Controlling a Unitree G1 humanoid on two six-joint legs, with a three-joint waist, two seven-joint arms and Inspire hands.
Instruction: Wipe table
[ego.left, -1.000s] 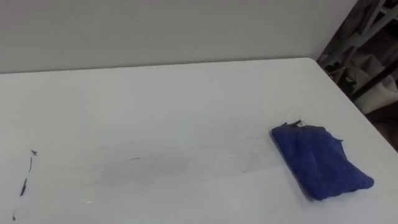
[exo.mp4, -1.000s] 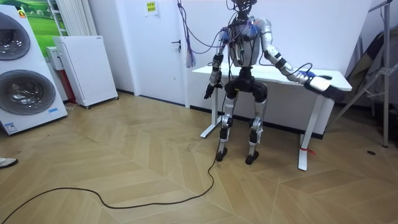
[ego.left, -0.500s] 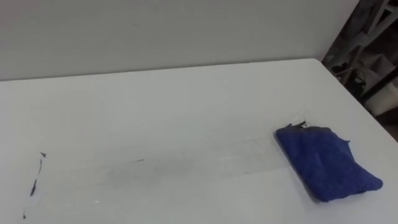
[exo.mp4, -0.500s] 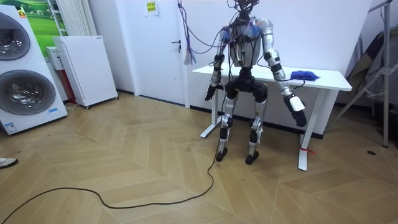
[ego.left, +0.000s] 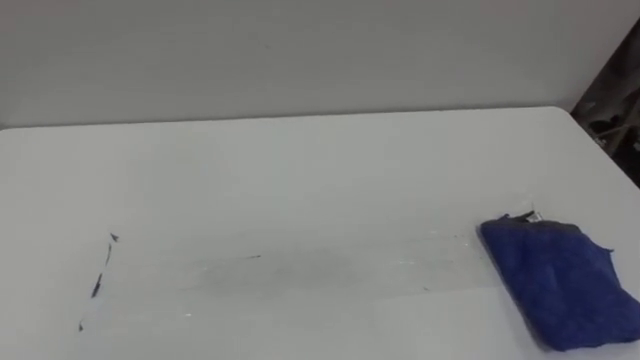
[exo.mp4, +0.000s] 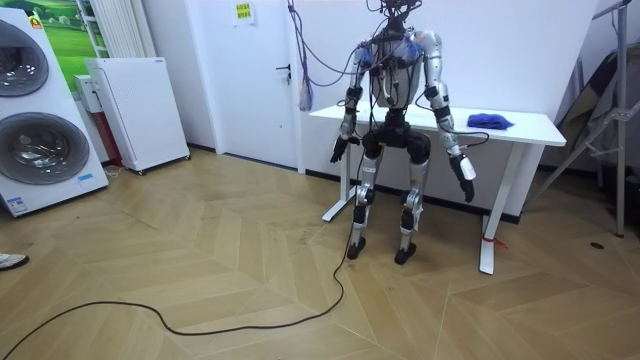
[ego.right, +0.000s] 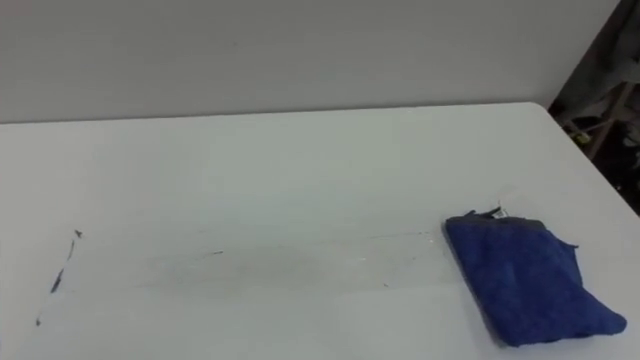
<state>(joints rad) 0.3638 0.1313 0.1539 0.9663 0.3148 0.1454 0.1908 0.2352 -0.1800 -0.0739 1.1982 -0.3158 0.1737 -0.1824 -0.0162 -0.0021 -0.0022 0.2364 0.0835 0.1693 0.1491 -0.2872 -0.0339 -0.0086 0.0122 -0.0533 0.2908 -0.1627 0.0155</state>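
A crumpled blue cloth (ego.left: 565, 285) lies by itself on the white table (ego.left: 300, 160), near its right end and front edge. A thin dark mark (ego.left: 98, 283) runs along the table's left part, and a faint smeared streak (ego.left: 300, 268) stretches from it toward the cloth. In the room view I stand at the table, facing it. My right hand (exo.mp4: 466, 186) hangs open at my side below the tabletop and holds nothing. At my other side my left hand (exo.mp4: 337, 150) hangs low and idle, fingers relaxed. The cloth (exo.mp4: 490, 121) rests on the table's end at the room view's right.
A plain wall runs behind the table. A dark metal frame (ego.left: 615, 100) stands past the table's right edge. White appliances (exo.mp4: 135, 110) stand far off at the room view's left.
My right arm has swung down from being held out to the right to hang at my side, leaving the cloth on the table. The eye view has shifted a little.
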